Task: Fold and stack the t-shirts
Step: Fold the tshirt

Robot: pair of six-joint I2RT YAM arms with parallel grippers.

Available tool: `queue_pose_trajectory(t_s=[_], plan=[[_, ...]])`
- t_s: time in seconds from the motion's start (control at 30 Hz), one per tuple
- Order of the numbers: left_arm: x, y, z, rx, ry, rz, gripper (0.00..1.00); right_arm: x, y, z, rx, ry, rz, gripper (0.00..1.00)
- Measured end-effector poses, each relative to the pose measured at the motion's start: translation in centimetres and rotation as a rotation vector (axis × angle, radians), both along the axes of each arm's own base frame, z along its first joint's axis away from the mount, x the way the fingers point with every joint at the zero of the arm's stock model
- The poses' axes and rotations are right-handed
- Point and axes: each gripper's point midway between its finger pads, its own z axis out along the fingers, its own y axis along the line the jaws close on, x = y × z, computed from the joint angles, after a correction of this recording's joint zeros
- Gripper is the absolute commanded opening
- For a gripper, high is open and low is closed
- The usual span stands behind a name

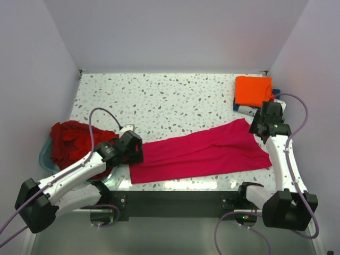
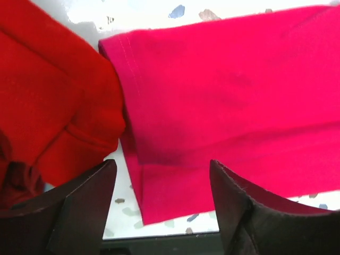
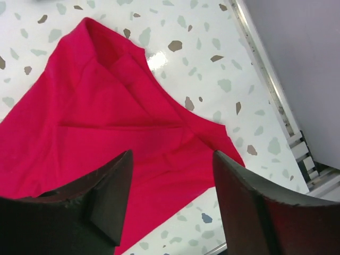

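Top external view: the pink shirt (image 1: 202,151) is lying flat on the speckled worktop (image 1: 159,101) as a long band, slanting from its left end near the arms up towards its right end.

The left claw (image 1: 137,150) is hanging over the pink shirt's left end. In the left wrist view the left claw (image 2: 162,167) is standing well apart and gripping nothing. The shirt's hemmed corner is lying on the worktop below the gap.

The right claw (image 1: 258,127) is hanging over the pink shirt's right end. From the right wrist view, the right claw (image 3: 172,156) is also gaping and holding nothing. Under it the pink cloth is lying creased, with a folded layer showing.

Left of the pink shirt, the red shirts (image 1: 74,141) are sitting in a heap in a pale tub (image 1: 45,154), and red cloth is pressing against the pink hem.

Beyond the pink shirt's right end and apart from it, a folded orange shirt (image 1: 253,89) is resting on a navy shirt (image 1: 241,108), of which only a blue and white edge is peeking out.
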Motion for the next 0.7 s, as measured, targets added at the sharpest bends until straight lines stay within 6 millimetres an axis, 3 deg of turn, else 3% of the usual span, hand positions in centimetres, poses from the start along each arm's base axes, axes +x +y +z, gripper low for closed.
queue_pose_trajectory(t_s=[0.17,0.27,0.33,0.5,0.7], plan=[[-0.4,0.1,1.8,-0.024,-0.016,0.006,0.83,-0.6,0.0,2.5,-0.01,-0.104,-0.014,0.68],[0.1,-0.3,2.7,-0.04,-0.034,0.005,0.84,-0.1,1.0,3.9,0.031,-0.188,0.026,0.66],[0.2,-0.5,2.4,-0.025,-0.022,0.003,0.84,0.7,1.8,3.8,0.067,-0.201,0.061,0.63],[0.6,-0.7,0.9,0.019,0.021,-0.004,0.86,3.0,4.4,0.1,0.189,-0.103,0.158,0.6],[1.0,-1.1,0.8,0.012,0.012,-0.004,0.87,4.7,7.2,-4.0,0.268,0.001,0.243,0.58]])
